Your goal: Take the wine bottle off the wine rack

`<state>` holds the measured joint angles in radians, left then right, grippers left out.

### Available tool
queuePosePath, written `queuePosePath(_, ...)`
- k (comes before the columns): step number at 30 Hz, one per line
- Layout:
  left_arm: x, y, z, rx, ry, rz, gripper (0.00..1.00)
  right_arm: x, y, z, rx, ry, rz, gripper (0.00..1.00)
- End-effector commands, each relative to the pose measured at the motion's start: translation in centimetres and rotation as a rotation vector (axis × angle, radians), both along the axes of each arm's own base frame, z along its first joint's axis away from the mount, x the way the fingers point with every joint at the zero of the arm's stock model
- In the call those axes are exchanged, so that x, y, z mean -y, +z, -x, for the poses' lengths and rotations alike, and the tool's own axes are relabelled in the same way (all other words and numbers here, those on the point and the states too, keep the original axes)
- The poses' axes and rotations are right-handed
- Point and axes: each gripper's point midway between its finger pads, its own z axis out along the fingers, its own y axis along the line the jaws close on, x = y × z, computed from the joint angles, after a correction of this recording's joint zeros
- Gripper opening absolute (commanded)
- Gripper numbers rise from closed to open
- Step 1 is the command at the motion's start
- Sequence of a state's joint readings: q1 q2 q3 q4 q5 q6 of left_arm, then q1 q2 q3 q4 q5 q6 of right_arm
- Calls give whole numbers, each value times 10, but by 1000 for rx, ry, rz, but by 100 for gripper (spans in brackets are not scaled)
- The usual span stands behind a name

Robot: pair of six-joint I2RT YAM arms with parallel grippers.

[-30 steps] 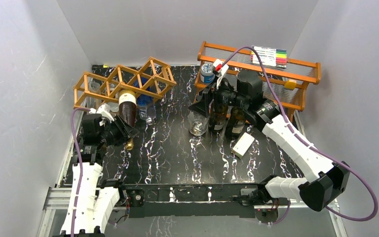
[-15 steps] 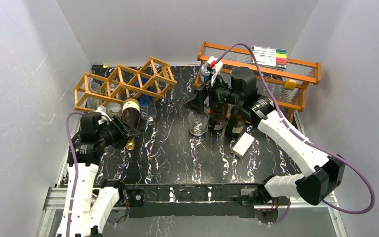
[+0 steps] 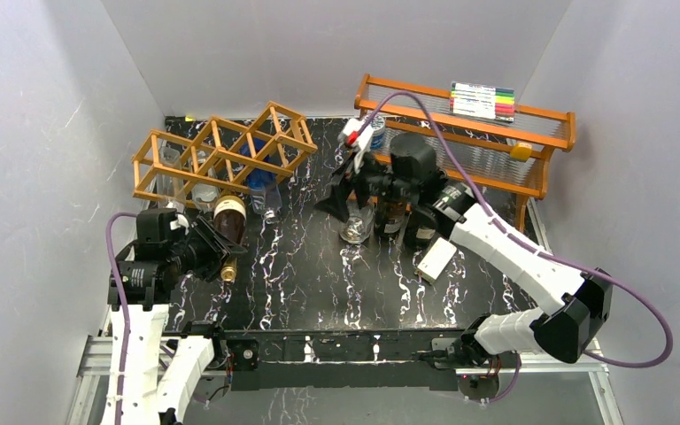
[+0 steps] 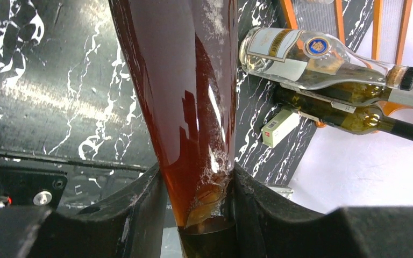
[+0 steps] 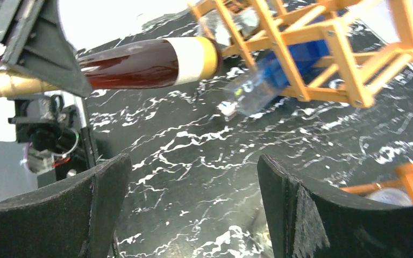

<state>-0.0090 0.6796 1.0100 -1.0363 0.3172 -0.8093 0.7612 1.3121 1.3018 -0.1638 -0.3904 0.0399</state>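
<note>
Between the black fingers (image 4: 134, 215), the wine bottle (image 4: 183, 107) is showing deep red-brown. Beyond them the wine rack (image 5: 343, 64) is glowing orange-brown. Beneath them the table (image 4: 43, 80) is showing black with white veins.

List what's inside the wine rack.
A blue plastic bottle pokes from one cell of the wine rack; clear glassware sits in left cells. The wine bottle is outside, in the left gripper. Cell backs hidden.

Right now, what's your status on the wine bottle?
Left end effector shut on wine bottle neck. Right end effector open, holding nothing. Bottle base at front edge of wine rack. Nothing blocks the pull.
</note>
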Motion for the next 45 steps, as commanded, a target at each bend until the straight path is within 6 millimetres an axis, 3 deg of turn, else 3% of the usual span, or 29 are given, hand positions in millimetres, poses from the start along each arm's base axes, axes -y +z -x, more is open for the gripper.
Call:
queuePosePath(1, 20, 78, -14, 298, -116, 68, 0, -28, 20, 16, 223, 12, 52, 98)
queuePosePath(7, 30, 78, -6, 236, -179, 112, 0, -72, 4, 58, 319, 134, 46, 98)
queuePosePath(10, 38, 83, -3, 191, -199, 173, 0, -93, -13, 79, 352, 206, 57, 98)
queuePosePath(18, 47, 101, 4, 101, -169, 277, 0, -119, -49, 107, 380, 337, -50, 98)
queuePosePath(26, 55, 93, 14, -7, -140, 381, 0, -135, -61, 109, 548, 310, -170, 98)
queuePosePath(31, 59, 85, 18, -35, -125, 433, 0, -148, -60, 97, 610, 245, -198, 98)
queuePosePath(40, 62, 84, 18, -33, -126, 461, 0, -177, -61, 101, 682, 271, -265, 98)
queuePosePath(42, 62, 83, 18, -34, -126, 467, 0, -188, -72, 101, 697, 269, -275, 98)
queuePosePath(45, 63, 83, 17, -36, -128, 477, 0, -198, -72, 97, 726, 241, -302, 98)
